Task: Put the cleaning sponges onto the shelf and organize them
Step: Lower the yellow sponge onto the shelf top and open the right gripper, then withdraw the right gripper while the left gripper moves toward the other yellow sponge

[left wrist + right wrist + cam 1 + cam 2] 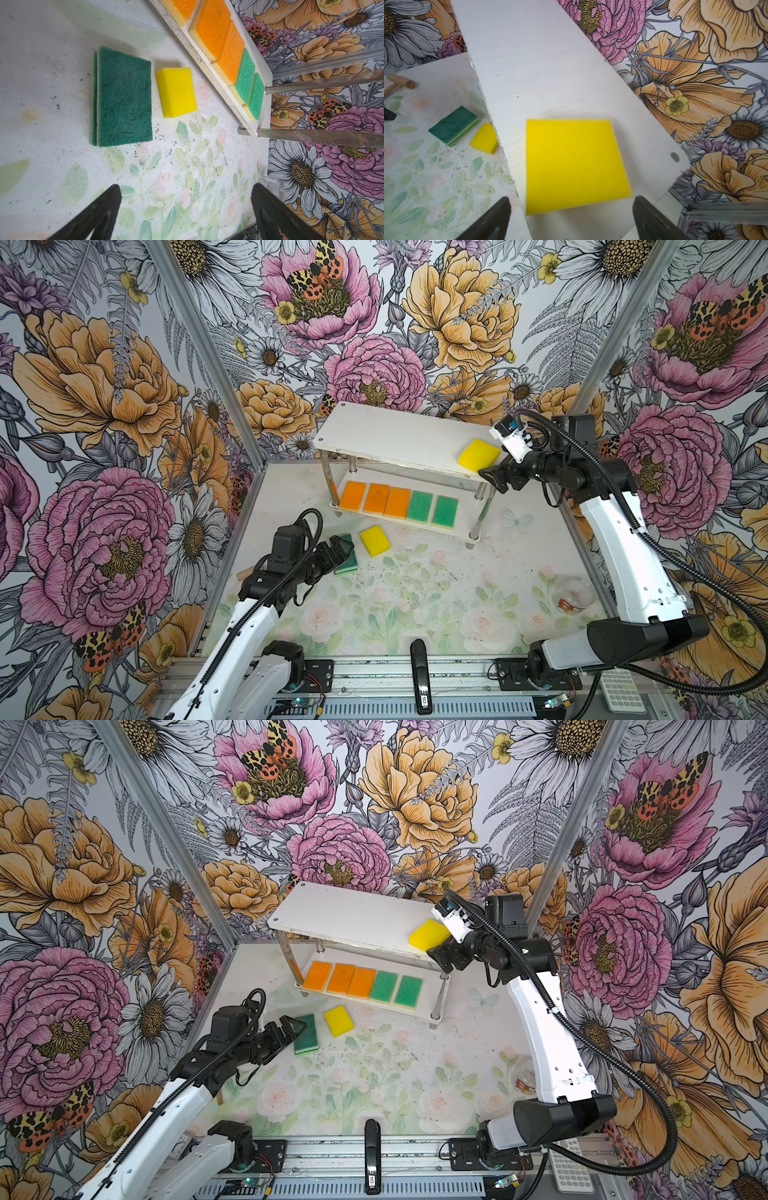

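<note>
Table: shelf far centre; before it, left, stacked dark green sponges beside loose yellow sponge. Top board, right end: second yellow sponge. Lower board: row, three orange sponges, two light green sponges.

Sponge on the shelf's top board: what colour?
Plain yellow sponge on the white top board; the right wrist view shows it best.

3 orange sponges | 2 light-green sponges | 2 dark-green sponges | 2 yellow sponges | 1 shelf
</note>
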